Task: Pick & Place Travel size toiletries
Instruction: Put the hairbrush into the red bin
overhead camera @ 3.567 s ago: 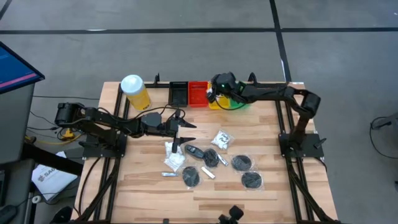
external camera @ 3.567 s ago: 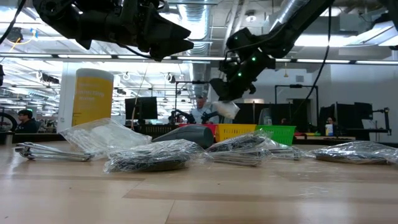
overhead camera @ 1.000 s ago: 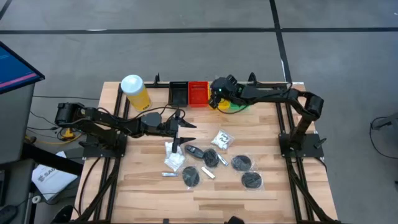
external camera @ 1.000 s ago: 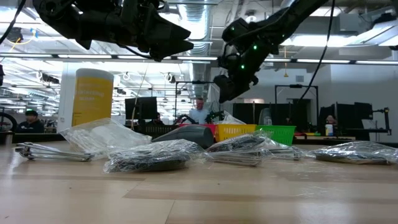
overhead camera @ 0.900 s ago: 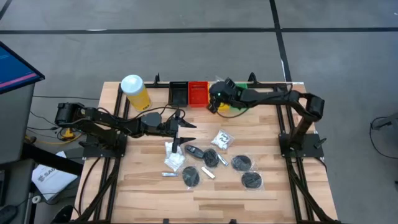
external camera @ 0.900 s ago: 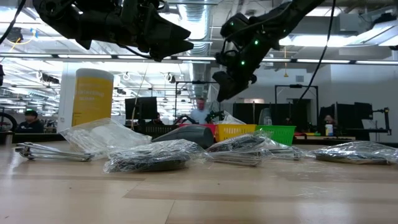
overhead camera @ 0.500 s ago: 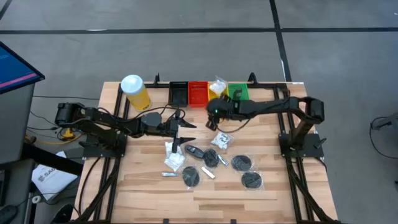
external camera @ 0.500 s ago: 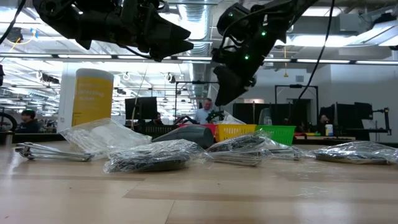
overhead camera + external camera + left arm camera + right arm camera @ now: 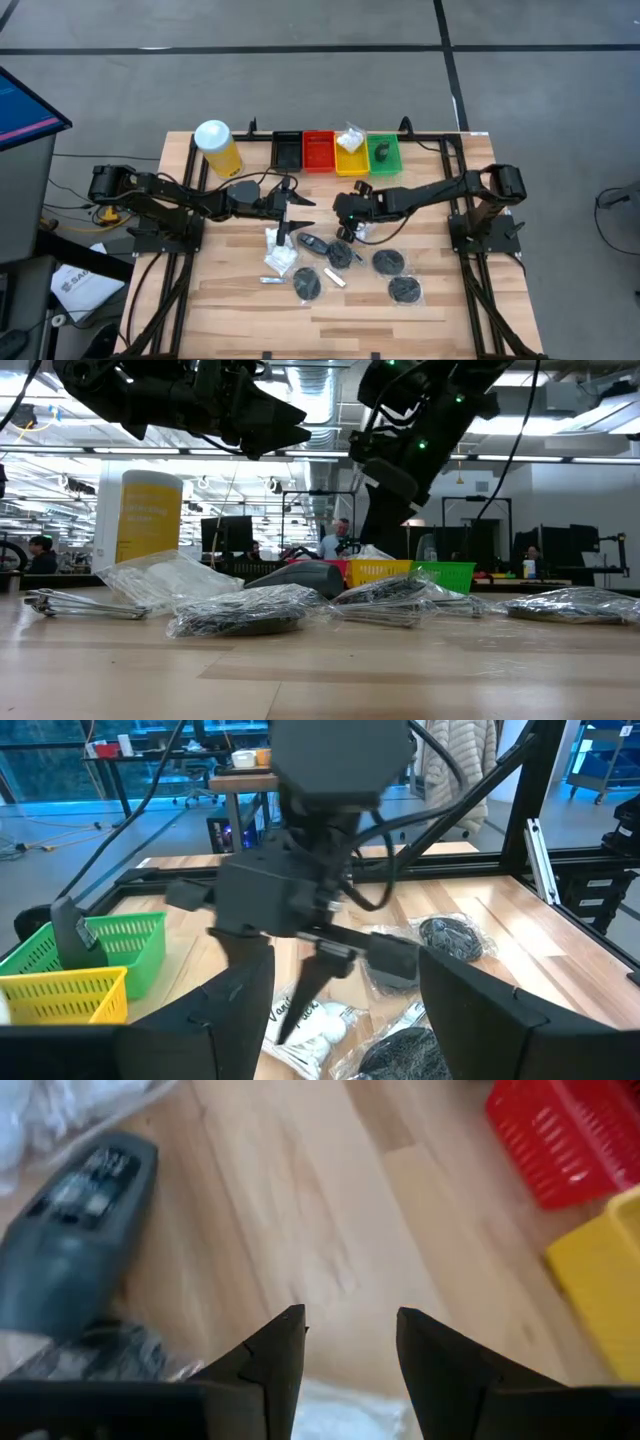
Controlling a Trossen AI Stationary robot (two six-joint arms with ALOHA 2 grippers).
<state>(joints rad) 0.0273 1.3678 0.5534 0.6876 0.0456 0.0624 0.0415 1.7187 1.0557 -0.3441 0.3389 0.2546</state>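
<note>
Four small trays line your worktop's (image 9: 420,305) far edge. Your right claw (image 9: 345,212), over the yellow tray (image 9: 350,159) a moment ago, now hangs above the middle of the worktop, fingers parted and empty. From left: the black tray (image 9: 287,151) and red tray (image 9: 319,152) look empty, the yellow one holds a white sachet (image 9: 351,137), the green tray (image 9: 384,154) a dark item. Your left claw (image 9: 297,207) waits spread wide. Remaining toiletries — sachets (image 9: 280,250), an oval case (image 9: 314,244), bagged black discs (image 9: 388,262) — lie clustered mid-worktop.
</note>
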